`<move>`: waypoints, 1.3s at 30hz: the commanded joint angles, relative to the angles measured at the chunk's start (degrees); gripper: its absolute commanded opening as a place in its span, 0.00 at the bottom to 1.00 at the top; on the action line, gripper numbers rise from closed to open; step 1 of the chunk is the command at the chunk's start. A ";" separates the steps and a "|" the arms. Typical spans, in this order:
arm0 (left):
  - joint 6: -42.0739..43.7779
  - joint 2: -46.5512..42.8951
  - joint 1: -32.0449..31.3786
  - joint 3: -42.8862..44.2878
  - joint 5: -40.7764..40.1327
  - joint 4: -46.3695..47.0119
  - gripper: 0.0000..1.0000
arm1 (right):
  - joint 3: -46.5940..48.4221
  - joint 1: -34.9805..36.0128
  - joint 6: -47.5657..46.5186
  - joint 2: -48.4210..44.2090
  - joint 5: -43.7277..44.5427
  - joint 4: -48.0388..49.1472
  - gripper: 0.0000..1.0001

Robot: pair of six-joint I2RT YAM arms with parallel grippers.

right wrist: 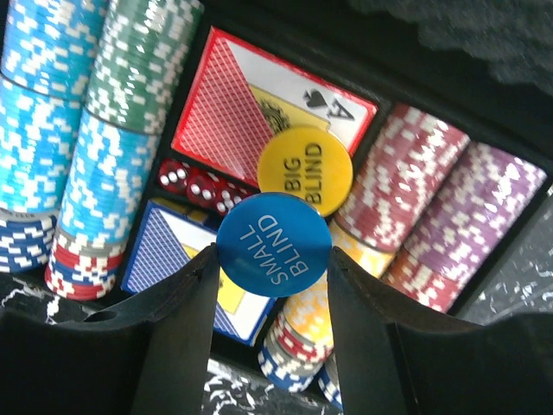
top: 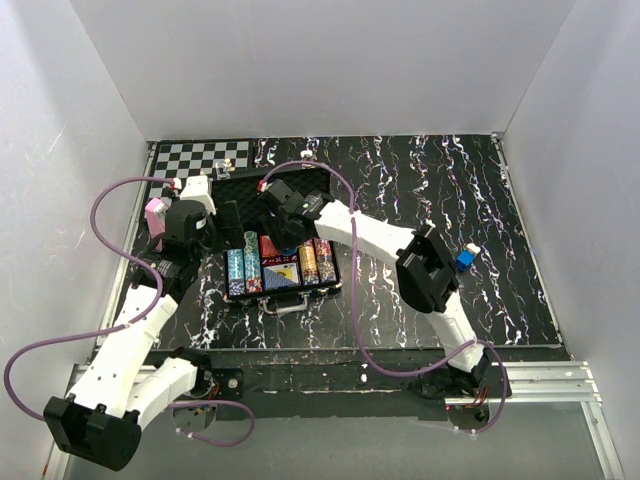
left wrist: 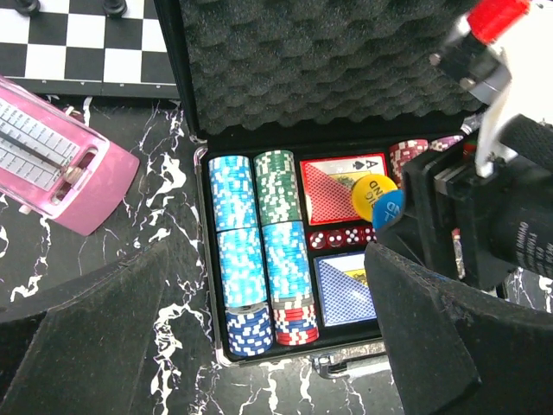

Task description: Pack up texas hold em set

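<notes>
— Right gripper (right wrist: 272, 255), how does it stand?
— Partly closed. Its two fingers pinch the blue SMALL BLIND button (right wrist: 274, 245) by its edges, printed face toward the wrist camera. It hangs over the middle of the briefcase (top: 285, 293).
— And the yellow one?
— From the right wrist, the BIG BLIND button (right wrist: 305, 170) sits at 1 o'clock of the blue one, its lower edge tucked behind the blue rim. Whether it lies on the red deck (right wrist: 226, 108) or is lifted with the blue one, I cannot tell.
— Left gripper?
— The left gripper (left wrist: 266, 251) is spread wide, with nothing between its fingers and nothing touched. It hovers over the case's 9 o'clock end, above the blue and green chip rows (left wrist: 238, 225).
— Where does the case lie, and which way?
— It is on the black marbled table (top: 450, 200), left of centre, with the chessboard (top: 200, 155) at its 11 o'clock and a pink box (top: 155, 213) at 9. It is open, with the foam-lined lid (left wrist: 328, 60) tipped back toward 12 and the handle (top: 290, 306) facing 6, toward the arm bases. Its long axis runs nearly 9 to 3, and the chip rows cross it from 12 to 6. In the middle compartment the blue deck (left wrist: 346, 290) lies at 6 of the red one, with red dice (left wrist: 337, 238) between them.
</notes>
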 commanded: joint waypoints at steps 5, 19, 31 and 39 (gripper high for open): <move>0.15 -1.16 0.23 -0.92 0.15 -0.08 0.98 | 9.75 0.74 -0.63 6.85 -2.11 -0.69 0.48; -0.02 -1.07 0.23 -1.01 1.90 -0.08 0.98 | 15.20 0.92 -0.63 12.48 -4.22 -1.04 0.49; -0.29 -0.64 0.23 -1.10 3.31 0.01 0.98 | 18.63 1.09 -0.63 15.91 -4.75 -2.27 0.50; -0.29 -0.46 0.23 -1.10 3.58 0.10 0.98 | 18.81 1.09 -0.72 16.44 -3.69 -2.97 0.68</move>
